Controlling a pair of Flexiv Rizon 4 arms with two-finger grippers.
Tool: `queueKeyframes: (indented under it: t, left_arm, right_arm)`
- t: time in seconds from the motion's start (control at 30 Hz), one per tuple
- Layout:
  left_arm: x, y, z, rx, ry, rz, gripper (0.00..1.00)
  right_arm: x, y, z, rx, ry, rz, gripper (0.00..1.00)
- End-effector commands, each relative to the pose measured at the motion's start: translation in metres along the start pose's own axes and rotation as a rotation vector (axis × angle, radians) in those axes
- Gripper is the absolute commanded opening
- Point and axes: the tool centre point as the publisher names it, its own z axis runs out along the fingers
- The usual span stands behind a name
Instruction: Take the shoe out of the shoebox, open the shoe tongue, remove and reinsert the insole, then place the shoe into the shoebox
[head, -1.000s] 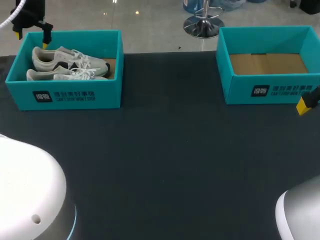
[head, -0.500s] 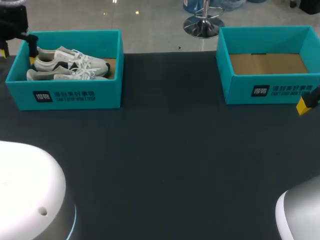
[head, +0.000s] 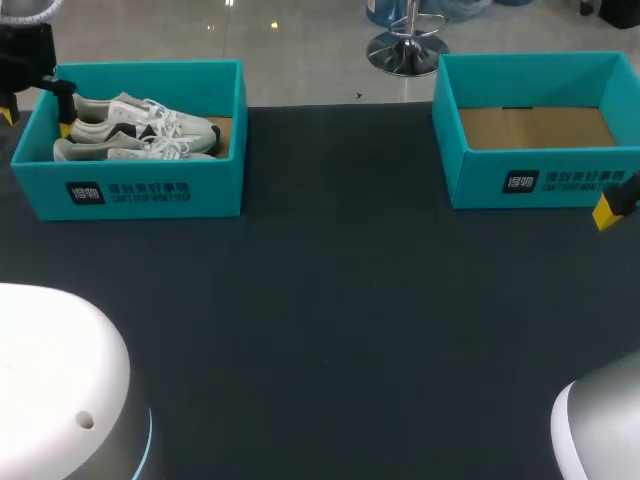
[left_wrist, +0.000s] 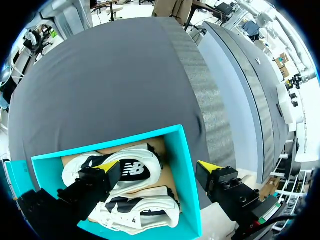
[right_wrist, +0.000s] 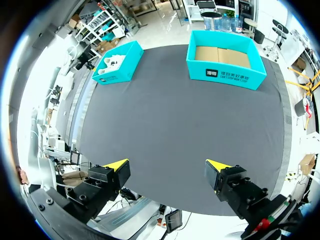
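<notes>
Your dark grey table (head: 340, 300) runs wide and open away from the teal cardboard shoebox (head: 130, 190) that sits at its far edge. A second teal cardboard box (head: 540, 185) with a brown floor stands well apart from that shoebox, toward your right arm's side. Two white sneakers (head: 140, 130) with dark side patches lie side by side inside the shoebox. Your left gripper (left_wrist: 157, 167) hangs astride the shoebox's end wall by the heels. Its fingers are spread, one tip over a sneaker and the other outside the wall. Your right gripper (right_wrist: 166, 165) hangs far from the shoebox, fingers spread wide over the table's edge.

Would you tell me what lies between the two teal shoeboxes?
Only bare dark table, between the full shoebox and the empty shoebox, in the head view.
</notes>
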Motion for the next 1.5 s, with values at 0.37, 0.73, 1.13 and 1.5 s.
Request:
queueKeyframes:
  t: [0.37,0.73,1.13,1.5]
  left_arm:
    - [-0.014,0.001,0.025,-0.101,-0.053,-0.1,1.0]
    - [-0.015,0.012,0.045,-0.09,-0.108,-0.184,1.0]
    - [-0.02,0.031,0.064,-0.107,-0.121,-0.218,1.0]
    - [-0.021,0.036,0.079,-0.093,-0.116,-0.219,1.0]
  right_arm:
    - [0.0,0.003,-0.001,0.006,-0.001,0.001,1.0]
    - [0.0,0.003,-0.001,0.006,-0.001,0.001,1.0]
    - [0.0,0.003,-0.001,0.006,-0.001,0.001,1.0]
    - [0.0,0.003,-0.001,0.006,-0.001,0.001,1.0]
